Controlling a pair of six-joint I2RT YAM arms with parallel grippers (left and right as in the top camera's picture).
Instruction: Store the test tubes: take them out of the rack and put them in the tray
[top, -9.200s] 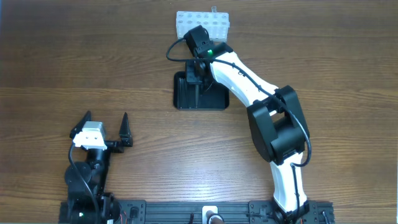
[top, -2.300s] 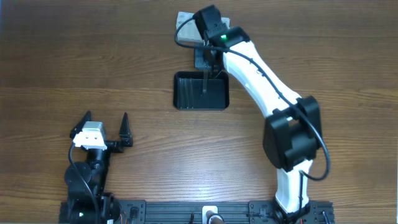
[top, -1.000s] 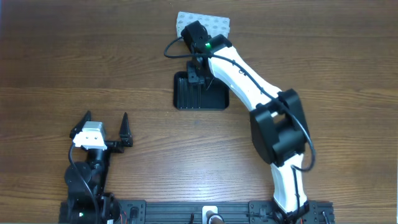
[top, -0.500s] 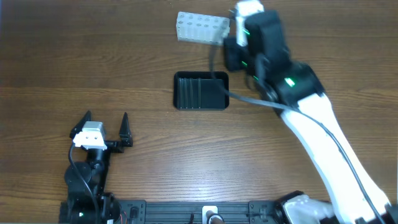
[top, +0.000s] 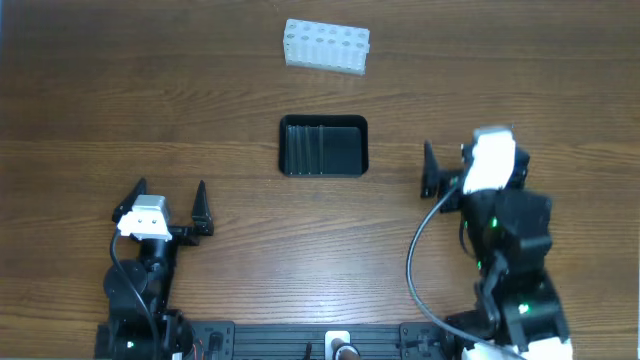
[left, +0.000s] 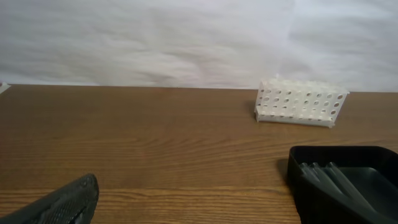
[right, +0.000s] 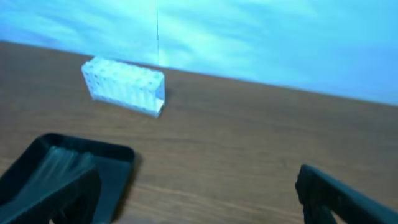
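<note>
The tubes (top: 318, 148) lay in the tray (top: 324, 122); the rack (top: 327, 46) looked empty. The left claw (top: 170, 185) and right claw (right: 198, 196) gaped, released. A careless sweep could knock the tray across the tabletop (top: 520, 60)

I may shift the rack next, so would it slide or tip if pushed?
The rack looks empty and full of holes, so probably light; it should slide easily on the smooth table. It sits low and long, so tipping seems unlikely unless pushed on its long side near the top. It looks rigid, likely plastic.
</note>
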